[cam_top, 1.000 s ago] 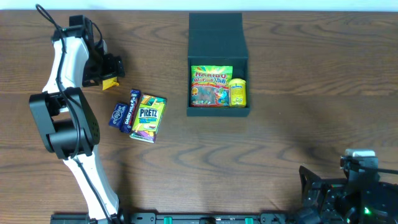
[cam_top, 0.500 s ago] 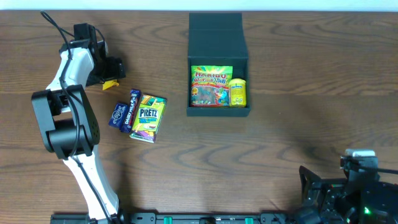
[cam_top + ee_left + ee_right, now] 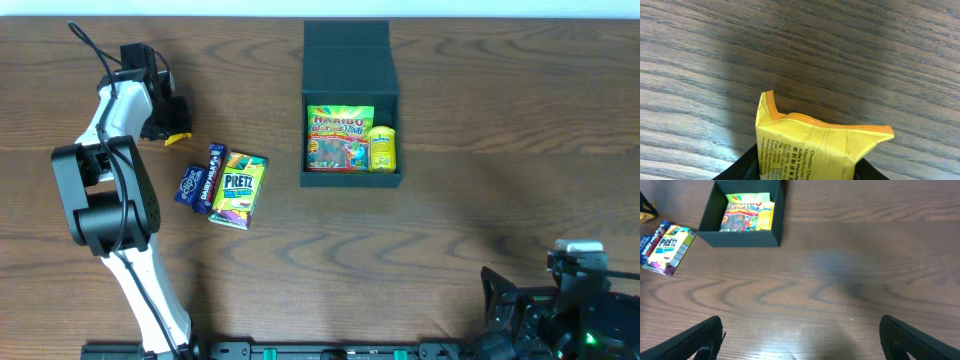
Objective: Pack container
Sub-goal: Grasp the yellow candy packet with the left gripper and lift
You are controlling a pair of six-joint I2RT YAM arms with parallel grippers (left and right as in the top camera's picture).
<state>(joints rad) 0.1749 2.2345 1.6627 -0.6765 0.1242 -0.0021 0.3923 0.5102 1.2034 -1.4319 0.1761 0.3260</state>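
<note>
The black container (image 3: 350, 181) stands open at centre back, lid flap folded away behind it. Inside lie a Haribo bag (image 3: 339, 138) and a small yellow packet (image 3: 382, 148). The right wrist view shows the container (image 3: 737, 237) at top left. My left gripper (image 3: 170, 127) is at the far left of the table, shut on a yellow snack packet (image 3: 178, 135). In the left wrist view that packet (image 3: 815, 145) sits crumpled between the black jaws of the gripper (image 3: 805, 172). My right gripper (image 3: 800, 335) hangs open over bare wood at the near right, holding nothing.
A Pretz box (image 3: 238, 188) and two blue snack packets (image 3: 192, 184) lie together on the table, left of the container and just below the left gripper. The right arm's base (image 3: 570, 300) sits at the near right corner.
The left gripper's jaws have come together on the yellow packet, which now looks pinched and sits closer to the wrist. The right arm has not moved.
</note>
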